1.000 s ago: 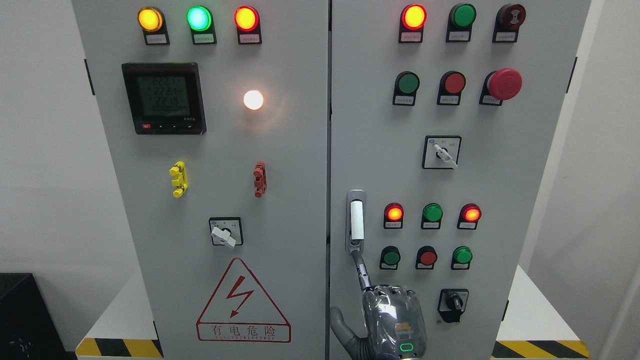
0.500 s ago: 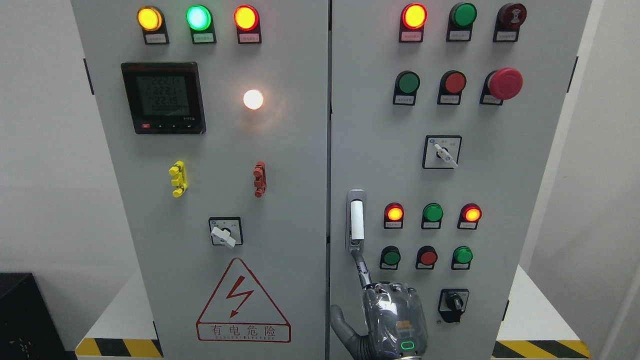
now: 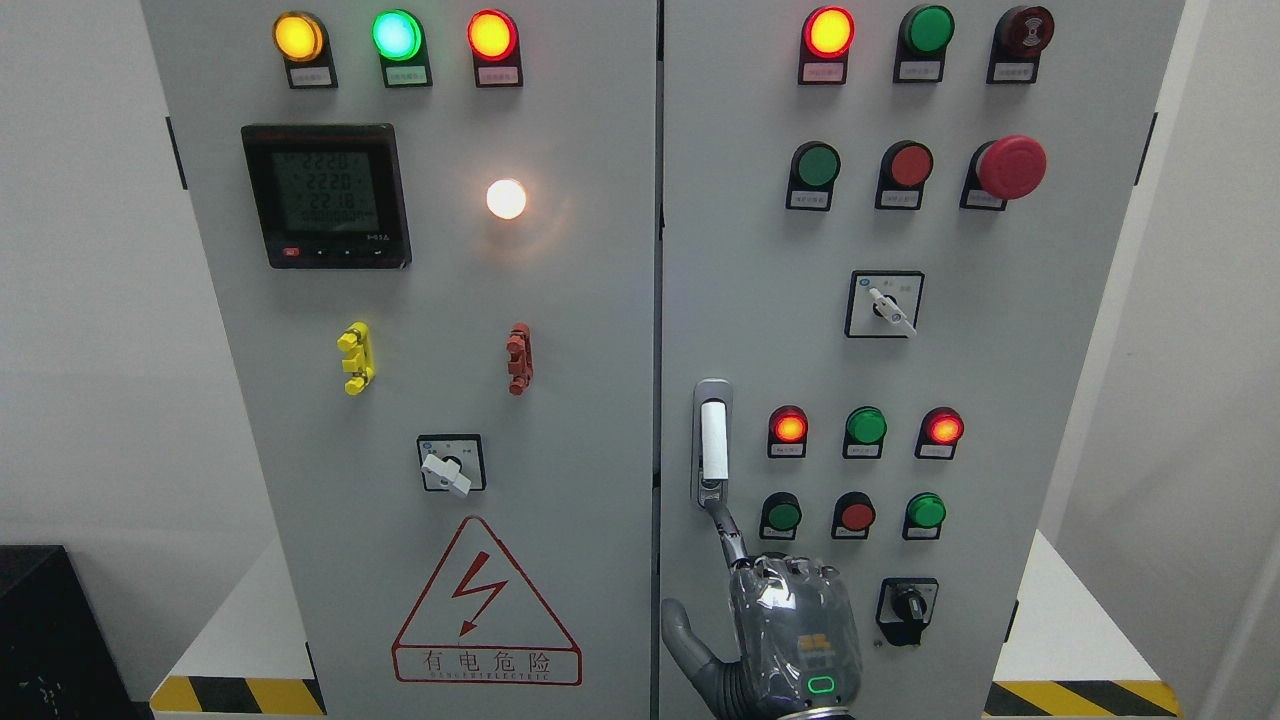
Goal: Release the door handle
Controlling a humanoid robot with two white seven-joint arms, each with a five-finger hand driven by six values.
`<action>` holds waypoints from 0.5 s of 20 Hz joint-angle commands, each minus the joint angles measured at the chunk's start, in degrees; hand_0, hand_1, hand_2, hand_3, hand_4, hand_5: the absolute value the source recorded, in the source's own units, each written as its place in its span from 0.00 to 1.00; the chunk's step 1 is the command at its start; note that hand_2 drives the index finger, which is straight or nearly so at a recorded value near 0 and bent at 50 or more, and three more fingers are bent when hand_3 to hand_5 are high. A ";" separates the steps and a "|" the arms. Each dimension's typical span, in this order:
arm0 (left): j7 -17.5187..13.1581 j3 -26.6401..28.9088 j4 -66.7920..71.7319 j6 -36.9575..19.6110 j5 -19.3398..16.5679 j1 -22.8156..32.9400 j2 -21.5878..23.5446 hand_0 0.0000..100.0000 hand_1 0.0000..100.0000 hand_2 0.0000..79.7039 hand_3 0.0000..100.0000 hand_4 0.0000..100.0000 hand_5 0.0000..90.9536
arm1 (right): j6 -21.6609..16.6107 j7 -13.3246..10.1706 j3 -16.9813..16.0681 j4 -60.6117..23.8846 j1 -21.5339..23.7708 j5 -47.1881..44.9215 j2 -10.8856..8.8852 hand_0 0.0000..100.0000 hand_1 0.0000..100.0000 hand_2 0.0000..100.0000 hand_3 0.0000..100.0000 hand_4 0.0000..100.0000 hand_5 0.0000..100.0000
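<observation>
The grey door handle [image 3: 713, 440] stands upright in its recess at the left edge of the cabinet's right door [image 3: 1010, 480], with a white strip down its middle. My right hand [image 3: 790, 625] comes up from the bottom edge just below it, back toward the camera. Its index finger [image 3: 727, 528] is stretched up, the tip touching the handle's lower end. The other fingers are curled at the knuckles and the thumb [image 3: 685, 640] sticks out to the left. Nothing is grasped. The left arm does not show.
Both cabinet doors are closed. Beside the hand are round lamps and buttons [image 3: 856, 515] and a black rotary switch [image 3: 906, 605]. The left door carries a meter [image 3: 325, 195], a selector switch [image 3: 450, 465] and a red warning triangle [image 3: 487, 605]. Striped ledges flank the cabinet.
My right hand has risen slightly and shifted a little right. Its index fingertip has stayed at the handle's lower end. The handle itself has not moved.
</observation>
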 commanded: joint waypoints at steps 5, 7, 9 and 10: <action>0.03 -1.23 -1.14 0.01 0.00 0.00 0.00 0.00 0.00 0.03 0.09 0.01 0.00 | -0.25 -1.65 -0.58 -1.81 -0.14 -0.34 0.27 0.40 0.33 0.55 1.00 0.90 0.94; 0.03 -1.23 -1.14 0.01 0.00 0.00 0.00 0.00 0.00 0.03 0.09 0.01 0.00 | -0.25 -1.39 -0.67 -1.99 -0.23 -0.43 0.36 0.45 0.31 0.63 1.00 0.90 0.93; 0.03 -1.23 -1.14 0.01 0.00 0.00 0.00 0.00 0.00 0.03 0.09 0.01 0.00 | -0.25 -1.47 -0.76 -1.99 -0.66 -0.60 0.36 0.47 0.27 0.70 1.00 0.89 0.92; 0.03 -1.23 -1.14 0.01 0.00 0.00 0.00 0.00 0.00 0.03 0.09 0.01 0.00 | -0.08 -1.56 -0.85 -1.90 -0.93 -0.60 0.36 0.45 0.25 0.73 1.00 0.90 0.91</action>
